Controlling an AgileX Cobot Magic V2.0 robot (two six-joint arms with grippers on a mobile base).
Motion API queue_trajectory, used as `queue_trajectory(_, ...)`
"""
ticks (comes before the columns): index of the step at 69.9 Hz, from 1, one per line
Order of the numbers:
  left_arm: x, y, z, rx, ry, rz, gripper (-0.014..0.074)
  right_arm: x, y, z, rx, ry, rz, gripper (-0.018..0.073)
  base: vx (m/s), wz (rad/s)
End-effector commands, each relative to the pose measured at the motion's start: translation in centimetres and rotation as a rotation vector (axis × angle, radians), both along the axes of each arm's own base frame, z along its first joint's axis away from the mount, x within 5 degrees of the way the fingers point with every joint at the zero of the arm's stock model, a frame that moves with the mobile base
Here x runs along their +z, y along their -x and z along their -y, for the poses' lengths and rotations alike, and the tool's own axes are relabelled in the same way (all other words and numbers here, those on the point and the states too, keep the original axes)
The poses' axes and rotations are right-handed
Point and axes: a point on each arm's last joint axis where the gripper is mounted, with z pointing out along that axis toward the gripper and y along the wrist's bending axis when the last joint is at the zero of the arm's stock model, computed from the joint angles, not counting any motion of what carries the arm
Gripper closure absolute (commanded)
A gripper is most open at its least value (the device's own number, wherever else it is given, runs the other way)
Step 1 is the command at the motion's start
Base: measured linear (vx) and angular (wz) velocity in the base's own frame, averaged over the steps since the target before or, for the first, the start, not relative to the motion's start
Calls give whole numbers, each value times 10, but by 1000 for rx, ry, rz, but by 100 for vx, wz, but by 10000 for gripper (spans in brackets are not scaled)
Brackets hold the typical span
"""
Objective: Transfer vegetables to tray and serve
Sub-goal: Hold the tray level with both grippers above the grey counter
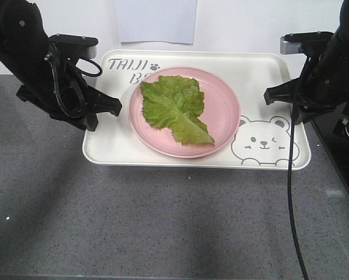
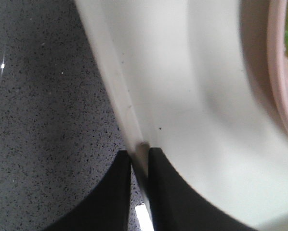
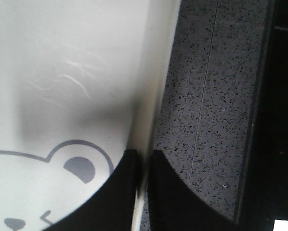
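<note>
lettuce leaf (image 1: pixel 175 108): flat on pink plate | cream tray (image 1: pixel 163 157): under plate

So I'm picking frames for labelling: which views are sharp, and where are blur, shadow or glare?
Front view: sharp and evenly lit, lettuce leaf crisp. Left wrist view: soft and smeared on the tray and pink plate; one glare speck on the counter. Right wrist view: speckled counter sharp, a grey shadow across the tray, bear drawing clear.

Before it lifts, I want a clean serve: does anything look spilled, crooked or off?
Nothing stands out. The lettuce leaf lies flat on the pink plate, inside the tray. The left gripper and right gripper each clamp a side rim.
</note>
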Motion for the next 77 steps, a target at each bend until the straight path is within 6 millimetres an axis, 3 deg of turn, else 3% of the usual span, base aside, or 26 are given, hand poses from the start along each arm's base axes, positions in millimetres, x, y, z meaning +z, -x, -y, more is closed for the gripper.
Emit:
queue_trajectory(1, 37, 11, 9, -37, 131, 139, 602, 28, 13, -7, 38, -62, 63, 565, 3, 0)
queue_trajectory(77, 37, 11, 9, -37, 131, 139, 602, 28, 13, -7, 38, -62, 63, 565, 3, 0)
